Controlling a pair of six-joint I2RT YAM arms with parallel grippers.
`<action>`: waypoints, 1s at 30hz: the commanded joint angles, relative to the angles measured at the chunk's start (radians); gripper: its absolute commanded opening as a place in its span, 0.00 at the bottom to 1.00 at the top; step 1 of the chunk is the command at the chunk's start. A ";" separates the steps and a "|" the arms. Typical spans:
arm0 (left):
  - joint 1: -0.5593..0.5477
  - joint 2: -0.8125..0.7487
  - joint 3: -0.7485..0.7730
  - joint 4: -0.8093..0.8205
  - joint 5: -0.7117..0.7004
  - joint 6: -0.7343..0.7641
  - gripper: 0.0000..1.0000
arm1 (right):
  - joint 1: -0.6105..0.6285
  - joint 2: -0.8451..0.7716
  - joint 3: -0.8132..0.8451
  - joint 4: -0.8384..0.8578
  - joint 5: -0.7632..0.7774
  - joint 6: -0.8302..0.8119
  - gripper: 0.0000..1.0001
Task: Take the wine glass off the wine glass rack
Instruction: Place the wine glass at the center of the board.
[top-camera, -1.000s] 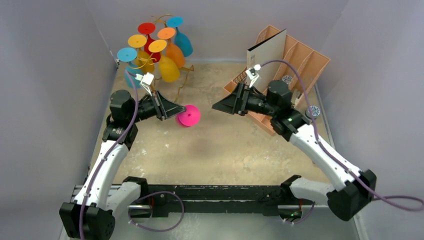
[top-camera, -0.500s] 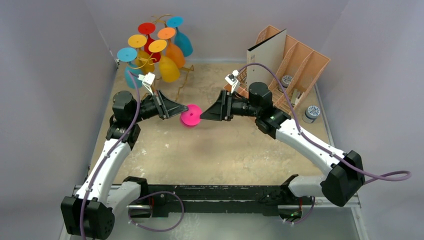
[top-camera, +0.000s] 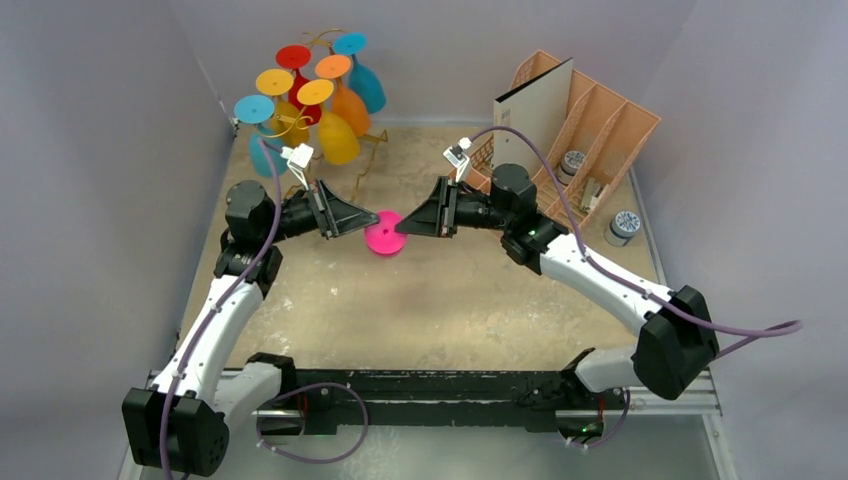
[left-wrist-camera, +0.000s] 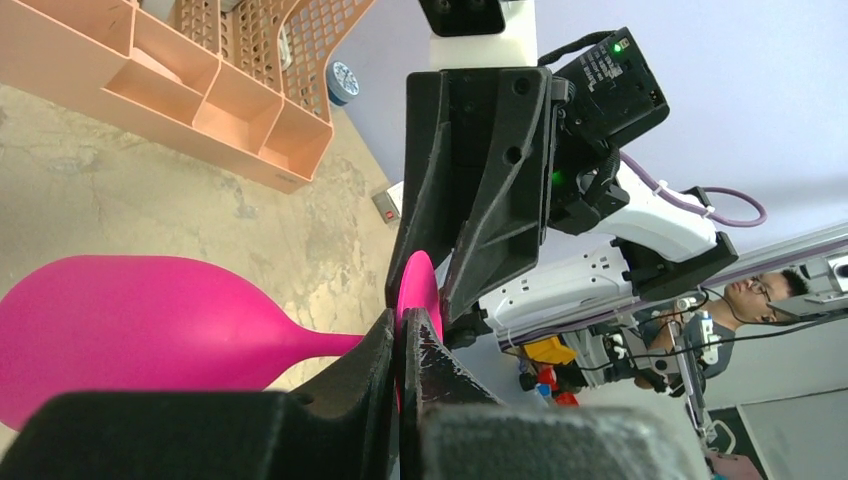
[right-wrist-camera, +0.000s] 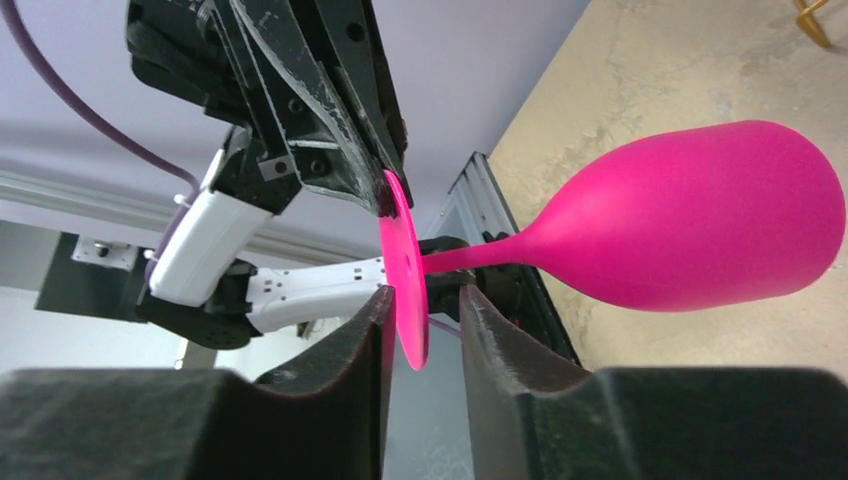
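Hanging from the gold wine glass rack (top-camera: 371, 152) in the back left corner are six coloured glasses (top-camera: 335, 100), feet up and bowls crowded together. Across the worktop (top-camera: 450, 300), the peach organiser (top-camera: 612, 112) stands at the back right. A pale board (top-camera: 535, 105) is upright at its left end and a round dark-topped item (top-camera: 573, 160) sits in one middle compartment. A round grey-topped object (top-camera: 625, 222) rests on the worktop just beside the organiser's near right corner. The pink wine glass (top-camera: 383, 233) is off the rack, held upside down over the middle of the worktop with its stem upright. The left claw (top-camera: 370, 222) is pinched together on the glass's round foot (right-wrist-camera: 405, 270). The right claw (top-camera: 402, 224) straddles the same foot from the opposite side, its fingers (right-wrist-camera: 365, 345) apart with a slim gap beside the disc, not clamped. A second ago the right claw hung a short way from the glass and gaping wider. Its arm has since swung left to meet the glass, while the left claw, the glass and the rack have barely shifted. Grey walls (top-camera: 120, 200) close the left, back and right edges, and the glass is well apart from all three. A broad stretch of tan surface lies between it and the black rail (top-camera: 430, 385) at the near edge.
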 joint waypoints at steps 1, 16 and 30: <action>-0.006 -0.007 -0.002 0.057 0.039 -0.010 0.00 | 0.003 -0.001 -0.005 0.129 -0.027 0.055 0.25; -0.006 -0.021 0.105 -0.478 0.011 0.280 0.63 | 0.004 -0.044 -0.067 0.123 0.059 0.026 0.00; -0.065 -0.065 -0.009 -0.283 -0.007 0.035 0.41 | 0.004 -0.072 -0.089 0.095 0.091 -0.035 0.00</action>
